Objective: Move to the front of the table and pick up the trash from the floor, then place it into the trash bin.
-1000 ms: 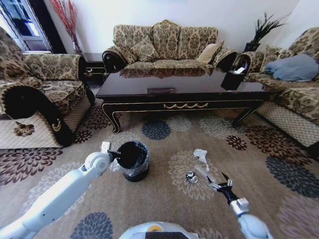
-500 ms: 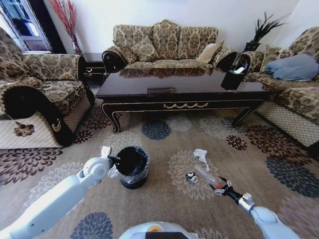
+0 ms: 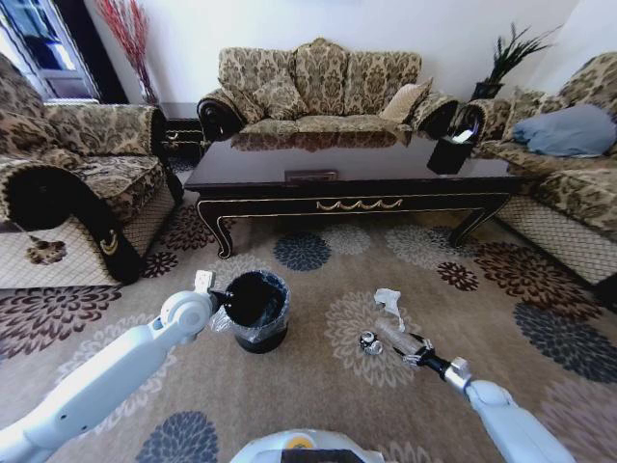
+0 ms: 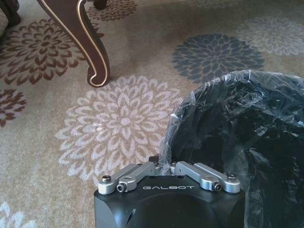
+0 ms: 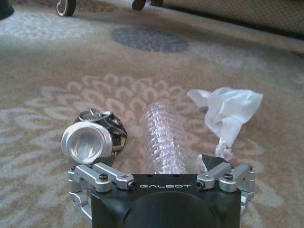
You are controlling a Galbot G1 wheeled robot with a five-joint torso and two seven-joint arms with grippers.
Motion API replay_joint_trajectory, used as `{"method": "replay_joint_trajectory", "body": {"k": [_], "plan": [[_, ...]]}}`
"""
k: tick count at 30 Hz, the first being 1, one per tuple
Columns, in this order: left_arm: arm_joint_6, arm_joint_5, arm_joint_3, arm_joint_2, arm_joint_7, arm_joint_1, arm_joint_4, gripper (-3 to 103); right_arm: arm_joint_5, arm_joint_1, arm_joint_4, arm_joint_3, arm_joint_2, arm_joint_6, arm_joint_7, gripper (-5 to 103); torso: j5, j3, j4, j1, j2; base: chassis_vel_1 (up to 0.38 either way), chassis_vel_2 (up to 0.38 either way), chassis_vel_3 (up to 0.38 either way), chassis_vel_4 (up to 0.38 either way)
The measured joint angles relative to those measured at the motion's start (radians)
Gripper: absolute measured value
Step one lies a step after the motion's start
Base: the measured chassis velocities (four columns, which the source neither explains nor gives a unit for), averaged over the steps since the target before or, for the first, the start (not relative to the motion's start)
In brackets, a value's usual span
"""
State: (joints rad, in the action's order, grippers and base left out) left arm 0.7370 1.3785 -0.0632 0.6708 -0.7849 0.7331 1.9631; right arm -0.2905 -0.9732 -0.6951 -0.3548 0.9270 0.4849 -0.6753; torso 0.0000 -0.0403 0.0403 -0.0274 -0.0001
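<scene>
Floor: we see a beige carpet with large flower medallions (image 3: 318, 386), and all the litter lies on it in front of the long, glossy dark wooden table with gold scroll ornament (image 3: 347, 169).
Trash: a crumpled white tissue-like paper (image 3: 388, 300), a ribbed clear plastic bottle lying on its side (image 3: 397, 337) and a crushed shiny silver-black can (image 3: 369, 341) lie near one another on one pale medallion; the can is just beside the bottle, on the side toward the bin.
Trash, close up: in the right wrist view the clear bottle (image 5: 164, 142) runs straight out from the gripper body, the can (image 5: 93, 137) beside it and the white paper (image 5: 228, 114) on the other side.
Right gripper (image 3: 416, 354): low over the carpet at the near end of the clear bottle; its jaws stand apart on either side of that end, and we cannot tell whether they touch it.
Trash bin: the small black cylindrical bin with a thin clear liner (image 3: 256, 311) stands upright on the carpet, between the litter and our left arm.
Left gripper (image 3: 220, 297): at the bin's rim, its jaws together, pinching the bunched clear liner (image 4: 171, 142) at the edge of the bin (image 4: 247, 142).
Table leg: a curved dark leg with a gold edge (image 4: 90, 47) stands on the carpet near the bin.
</scene>
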Motion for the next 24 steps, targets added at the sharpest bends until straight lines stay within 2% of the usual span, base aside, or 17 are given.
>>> {"method": "replay_joint_trajectory", "body": {"k": [1, 2, 4, 7, 8, 9, 11, 12, 13, 14, 16, 20, 22, 23, 24], "plan": [[0.000, 0.003, 0.000, 0.000, 0.000, -0.001, -0.002, 3, 0.009, 0.011, 0.010, 0.012, 0.003, -0.006, 0.006, 101, 0.0000, 0.000, 0.0001, 0.000, 0.000, 0.000, 0.000, 0.000, 0.000], [0.000, 0.003, 0.000, 0.000, 0.001, -0.002, -0.003, 3, 0.018, 0.017, 0.011, 0.019, 0.006, -0.010, 0.010, 96, 0.0000, 0.000, 0.0003, 0.000, 0.000, 0.000, 0.000, 0.000, 0.000], [0.000, 0.004, 0.000, 0.000, 0.001, -0.004, -0.004, 3, 0.024, 0.020, 0.011, 0.022, 0.008, -0.011, 0.013, 96, -0.0001, 0.000, 0.0002, 0.000, 0.000, 0.000, 0.000, 0.000, 0.000], [0.000, 0.005, 0.000, 0.000, 0.005, -0.012, -0.004, 3, 0.052, 0.020, -0.006, 0.037, 0.012, -0.014, 0.019, 81, 0.0000, 0.000, 0.0001, 0.000, 0.000, 0.000, 0.000, 0.000, 0.000], [0.000, 0.005, 0.000, 0.000, 0.005, -0.012, -0.004, 3, 0.052, 0.020, -0.006, 0.037, 0.012, -0.014, 0.019, 81, 0.0000, 0.000, 0.0001, 0.000, 0.000, 0.000, 0.000, 0.000, 0.000], [0.000, 0.006, 0.001, 0.000, 0.005, -0.014, -0.004, 3, 0.060, 0.020, -0.008, 0.040, 0.013, -0.014, 0.021, 76, 0.0000, 0.000, 0.0002, 0.000, 0.000, 0.000, 0.000, 0.000, 0.000], [0.000, 0.007, 0.002, 0.000, 0.005, -0.015, -0.004, 3, 0.062, 0.020, -0.009, 0.041, 0.013, -0.014, 0.022, 76, -0.0001, 0.000, 0.0001, 0.000, 0.000, 0.000, 0.000, 0.000, 0.000], [-0.001, 0.008, 0.004, -0.001, 0.005, -0.013, 0.000, 3, 0.064, 0.020, -0.009, 0.046, 0.013, -0.014, 0.027, 65, 0.0000, 0.000, 0.0004, 0.000, 0.000, 0.000, 0.000, 0.000, 0.000], [-0.001, 0.008, 0.005, -0.002, 0.005, -0.011, 0.001, 3, 0.064, 0.020, -0.010, 0.046, 0.013, -0.014, 0.028, 65, -0.0001, 0.000, 0.0003, 0.000, 0.000, 0.000, 0.000, 0.000, 0.000], [-0.001, 0.007, 0.009, -0.003, 0.005, -0.002, 0.004, 3, 0.068, 0.016, -0.013, 0.046, 0.013, -0.013, 0.030, 54, -0.0002, 0.000, 0.0003, 0.000, 0.000, 0.000, 0.000, 0.000, 0.000], [-0.001, 0.006, 0.011, -0.003, 0.005, 0.003, 0.004, 3, 0.071, 0.013, -0.015, 0.045, 0.013, -0.012, 0.032, 54, -0.0002, 0.000, 0.0003, 0.000, 0.000, 0.000, 0.000, 0.000, 0.000], [-0.001, -0.002, 0.011, 0.005, 0.005, 0.018, 0.006, 3, 0.077, 0.002, -0.020, 0.030, 0.010, -0.007, 0.039, 36, 0.0000, 0.000, 0.0000, 0.000, 0.000, 0.000, 0.000, 0.000, 0.000], [-0.001, -0.008, 0.009, 0.009, 0.005, 0.022, 0.006, 3, 0.078, -0.004, -0.026, 0.021, 0.008, -0.006, 0.041, 36, 0.0004, 0.000, 0.0001, 0.000, 0.000, 0.000, 0.000, 0.000, 0.000], [-0.002, -0.015, 0.003, 0.017, 0.006, 0.030, 0.004, 3, 0.074, -0.020, -0.045, 0.000, 0.003, -0.005, 0.046, 30, 0.0007, 0.000, 0.0004, 0.000, 0.000, 0.000, 0.000, 0.000, 0.000], [-0.002, -0.020, -0.004, 0.025, 0.007, 0.034, 0.001, 3, 0.065, -0.033, -0.067, -0.018, -0.002, -0.005, 0.049, 30, 0.0005, 0.000, 0.0003, 0.000, 0.000, 0.000, 0.000, 0.000, 0.000]]}}
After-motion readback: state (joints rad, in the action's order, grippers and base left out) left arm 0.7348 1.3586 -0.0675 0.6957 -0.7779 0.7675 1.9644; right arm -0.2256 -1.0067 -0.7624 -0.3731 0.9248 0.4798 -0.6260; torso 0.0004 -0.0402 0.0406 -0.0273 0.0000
